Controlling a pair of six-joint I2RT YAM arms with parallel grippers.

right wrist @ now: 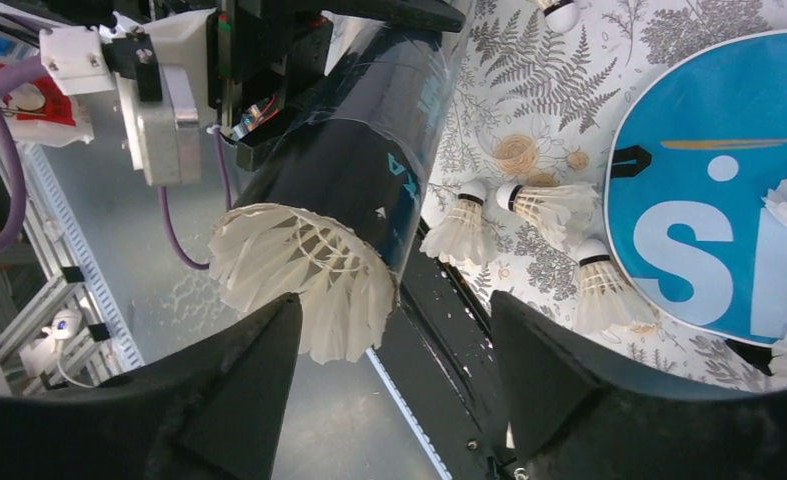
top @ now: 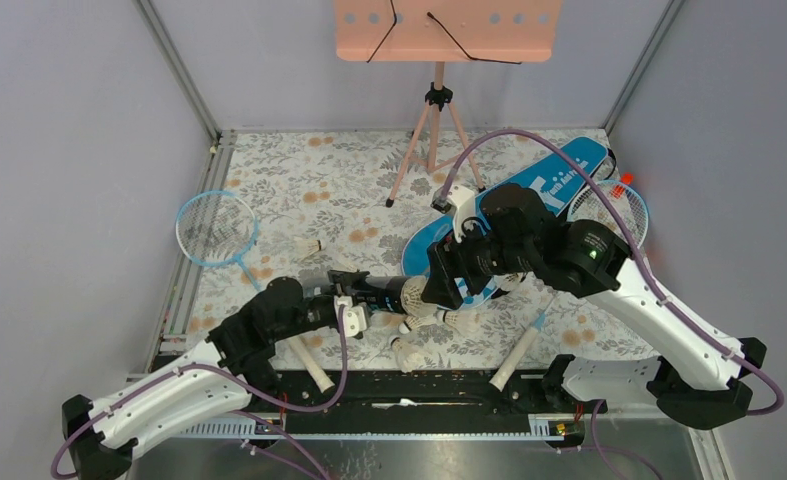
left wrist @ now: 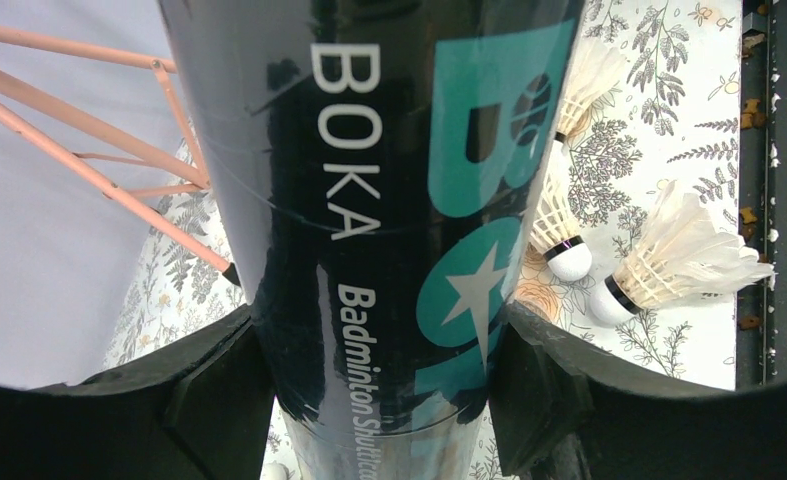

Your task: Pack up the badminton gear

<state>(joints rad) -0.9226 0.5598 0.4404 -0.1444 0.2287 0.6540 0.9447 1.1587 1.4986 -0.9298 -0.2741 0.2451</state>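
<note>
- The glossy black shuttlecock tube lettered BOKA [left wrist: 389, 200] is held roughly level above the middle of the surface. Seen from above, its open mouth points toward 3 o'clock.
- The left gripper [left wrist: 379, 320] is clamped across the tube's body, one finger on each side.
- A white feather shuttlecock [right wrist: 304, 280] sits in the tube's mouth. Its skirt sticks out and its cork end is hidden inside.
- The right gripper [right wrist: 394, 310] faces that mouth, spread wide and holding nothing.
- The tube looks stiff and light but slick, so it may twist or slide in a loose hold. It is best gripped mid-body, firmly enough to hold without denting the hollow wall.
- The shuttlecock probably weighs almost nothing and its feathers are brittle. It is safer to pinch the cork or press evenly on the skirt's rim than to squeeze the feathers.
- Three loose white shuttlecocks [right wrist: 544, 205] lie on the surface just beside the tube, at its 4 o'clock.
- The blue bag with white lettering [top: 559, 175] lies at 1 o'clock of the tube.
- One light-blue-rimmed racket [top: 216, 228] lies at 10 o'clock, and the second racket [top: 609, 210] at 2 o'clock, beside the bag.
- The floral-patterned surface [top: 299, 190] also carries a pink tripod stand [top: 434, 130] at 12 o'clock.
</note>
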